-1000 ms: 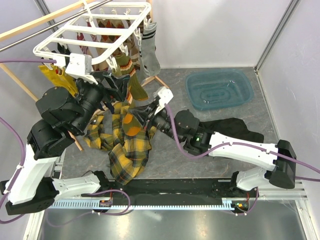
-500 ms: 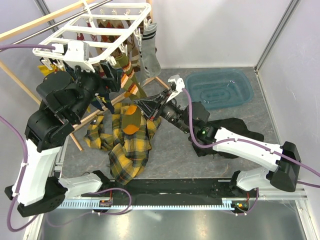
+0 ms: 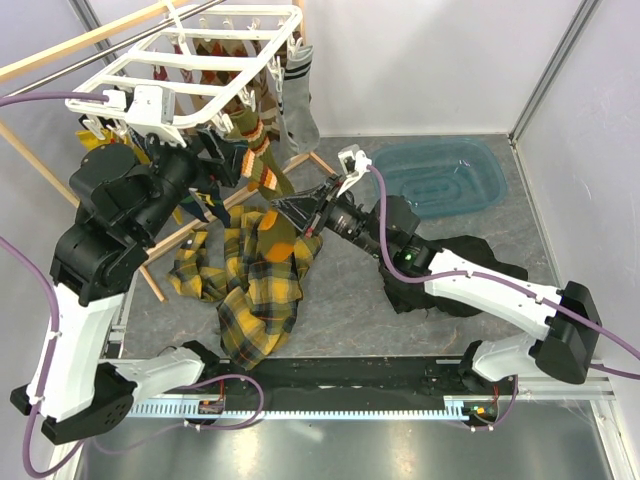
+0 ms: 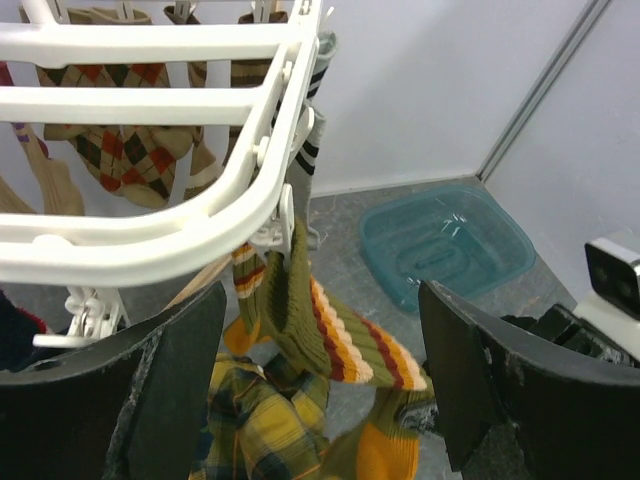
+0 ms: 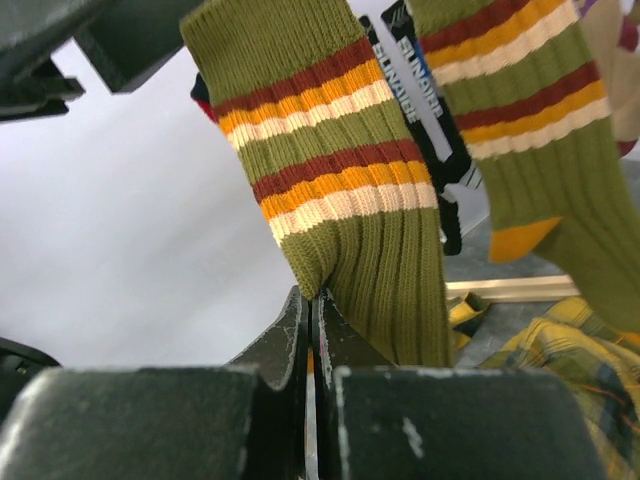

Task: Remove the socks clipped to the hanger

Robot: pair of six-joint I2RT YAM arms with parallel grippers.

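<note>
Change over the last 1 s: the right arm has barely moved near the middle of the top view, and the left arm has barely moved at the near edge of the hanger [image 4: 150,105] at upper left.

Right fingers [image 5: 285,345] are pressed fully together on a fold of the olive-orange striped sock [image 5: 340,180]. The sock runs from them up to the hanger, and its top sits at a clip [image 4: 272,232] on the curved rim.

Left fingers [image 4: 500,390] are spread wide and hold nothing. They sit 1 on each side of that sock, just below the rim.

Judgement: the pull is set up but the sock is not yet free. The left arm looks placed to steady the frame or work the clip.

Argyle socks [image 4: 110,150] and a grey striped sock [image 3: 297,100] hang clipped further back.

Container: 1 teal basin [image 3: 437,178] on the counter [image 3: 340,300], upper right of centre. No sock shows inside it.
</note>
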